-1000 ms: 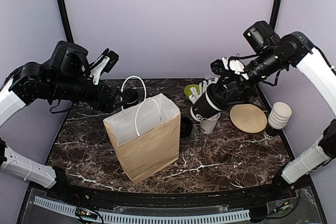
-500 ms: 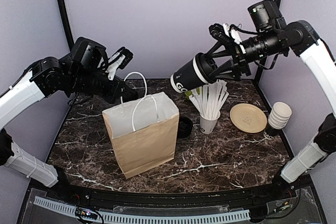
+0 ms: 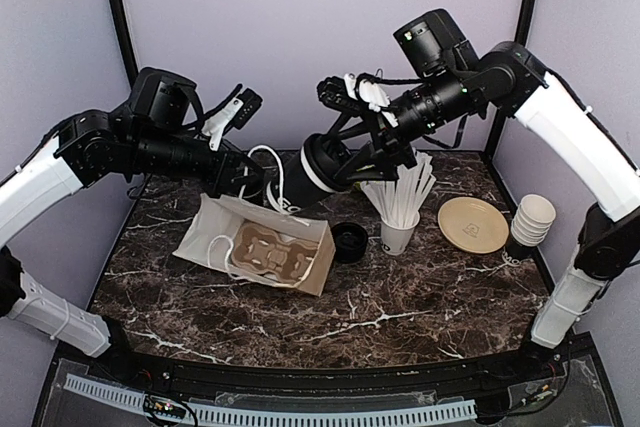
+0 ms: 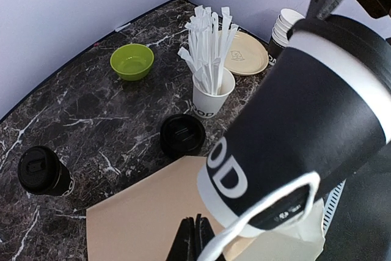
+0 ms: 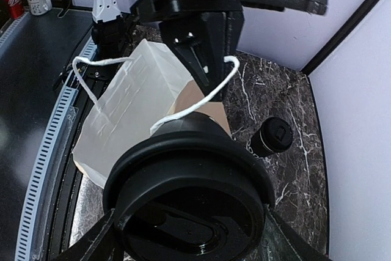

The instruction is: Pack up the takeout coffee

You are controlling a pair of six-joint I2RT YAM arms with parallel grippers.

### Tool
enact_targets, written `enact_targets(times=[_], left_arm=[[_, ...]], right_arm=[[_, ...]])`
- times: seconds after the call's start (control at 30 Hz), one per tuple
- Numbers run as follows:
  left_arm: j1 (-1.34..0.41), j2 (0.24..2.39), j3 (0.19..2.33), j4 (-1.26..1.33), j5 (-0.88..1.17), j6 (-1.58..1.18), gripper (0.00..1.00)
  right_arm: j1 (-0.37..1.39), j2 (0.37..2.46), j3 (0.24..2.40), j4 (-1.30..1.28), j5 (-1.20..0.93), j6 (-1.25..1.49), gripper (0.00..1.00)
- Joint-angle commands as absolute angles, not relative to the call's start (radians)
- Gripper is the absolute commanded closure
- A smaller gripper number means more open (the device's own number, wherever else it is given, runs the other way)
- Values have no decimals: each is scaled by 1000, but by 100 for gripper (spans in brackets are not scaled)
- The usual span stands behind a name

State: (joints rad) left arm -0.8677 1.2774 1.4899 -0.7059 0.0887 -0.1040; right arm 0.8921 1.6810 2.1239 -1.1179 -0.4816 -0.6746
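A takeout coffee (image 3: 318,169), black with a black lid, hangs tilted just above the mouth of the brown paper bag (image 3: 315,265), and my right gripper (image 3: 348,152) is shut on it near the lid. The right wrist view shows the lid (image 5: 186,212) between my fingers (image 5: 101,239). The bag's white handle (image 4: 263,224) loops over the cup (image 4: 299,139). My left gripper (image 4: 196,236) is shut on the bag's upper edge and holds it tipped, with a cardboard cup carrier (image 3: 268,252) showing inside. Another lidded takeout coffee (image 4: 40,172) stands on the table behind the bag.
A stack of black lids (image 3: 350,240) lies right of the bag. Beyond it stand a white cup of straws (image 3: 400,232), a tan plate (image 3: 472,224) and a stack of lidless cups (image 3: 528,222). A green bowl (image 4: 131,61) sits at the back.
The right gripper carried the cup left and down to the bag's mouth. The left gripper closed on the bag, which went from upright to tipped over, showing the carrier.
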Motion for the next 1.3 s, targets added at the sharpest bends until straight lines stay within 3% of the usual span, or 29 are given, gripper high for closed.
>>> enact_targets(times=[0.0, 0.53, 1.27], left_arm=[[-864, 1213, 1454, -670, 133, -143, 100], [-864, 1134, 1374, -632, 12, -314, 100], [-865, 1055, 1277, -476, -76, -362, 100]], right_arm=[[971, 1628, 2069, -1064, -377, -675, 44], [976, 1580, 2149, -1012, -211, -656, 46], [1076, 1625, 2103, -1043, -268, -672, 45]])
